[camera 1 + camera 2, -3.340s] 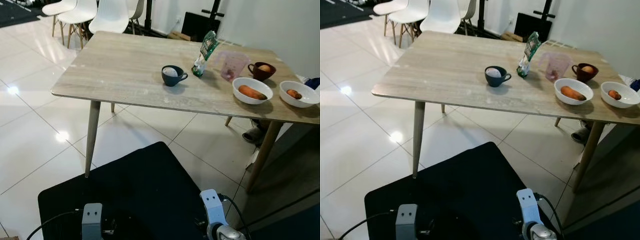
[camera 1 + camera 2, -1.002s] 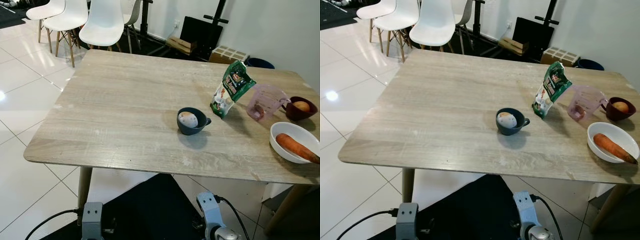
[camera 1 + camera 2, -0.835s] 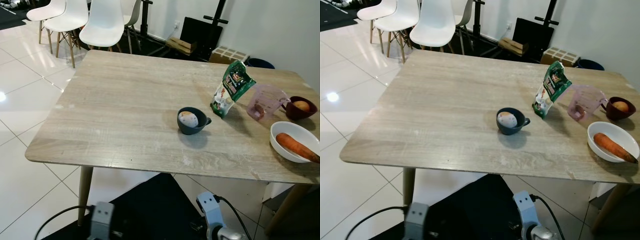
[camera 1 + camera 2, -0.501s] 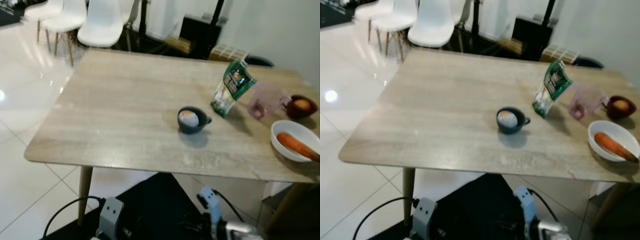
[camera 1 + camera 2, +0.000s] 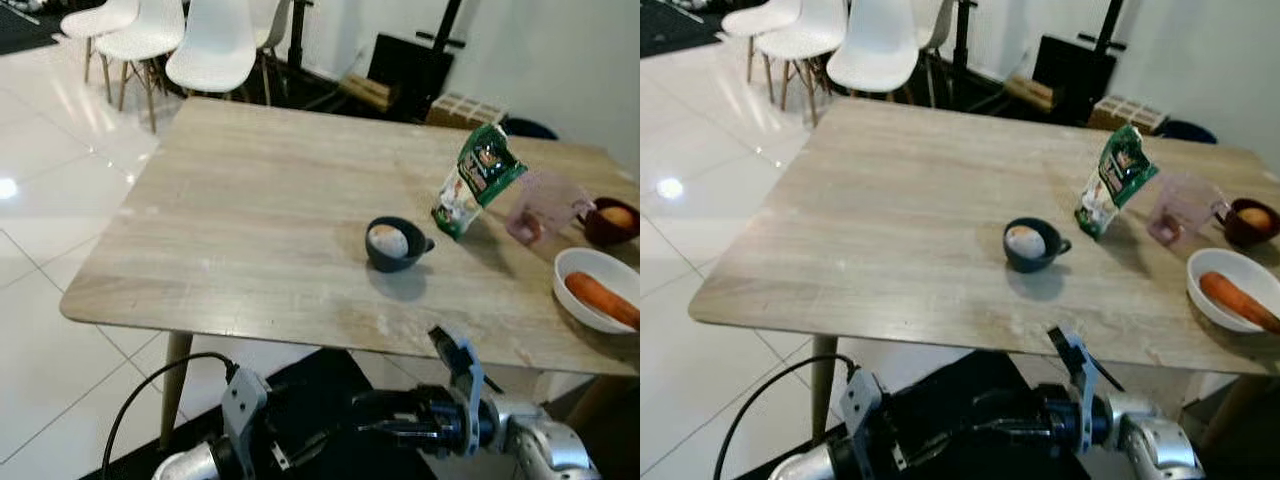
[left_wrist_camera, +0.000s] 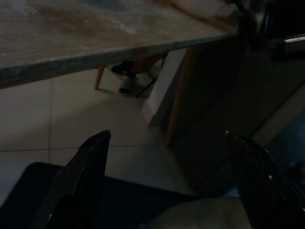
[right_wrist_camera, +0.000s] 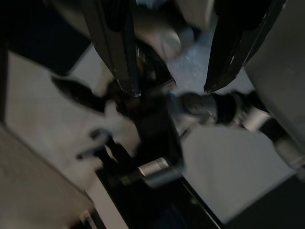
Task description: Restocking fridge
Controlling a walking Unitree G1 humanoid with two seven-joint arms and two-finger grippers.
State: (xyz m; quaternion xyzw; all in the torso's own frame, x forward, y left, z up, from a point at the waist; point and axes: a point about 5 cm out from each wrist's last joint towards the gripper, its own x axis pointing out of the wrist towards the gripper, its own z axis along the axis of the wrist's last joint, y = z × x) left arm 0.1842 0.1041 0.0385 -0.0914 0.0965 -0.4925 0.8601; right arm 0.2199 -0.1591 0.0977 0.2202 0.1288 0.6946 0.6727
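Observation:
On the wooden table (image 5: 250,200) stand a dark blue cup (image 5: 397,243) holding an egg, a tilted green bag (image 5: 478,180), a pink measuring cup (image 5: 540,205), a dark red cup (image 5: 610,220) with an egg, and a white bowl (image 5: 590,270) with a carrot (image 5: 602,300). Both arms are raised low in front of me, below the table's near edge. My right gripper (image 7: 169,89) is open, its black fingers (image 5: 385,428) pointing toward my left arm (image 5: 235,440). My left gripper (image 6: 167,136) is open with nothing in it, looking under the table edge.
White chairs (image 5: 210,50) stand beyond the table's far left corner. A black stand (image 5: 410,65) and a cardboard box (image 5: 468,108) sit against the back wall. Glossy white tiles (image 5: 50,250) spread to the left. Table legs (image 5: 173,390) stand near my arms.
Both arms have come up from hanging low, and the right forearm with its black fingers now reaches across in front of me. The camera has shifted slightly; the table items stay put.

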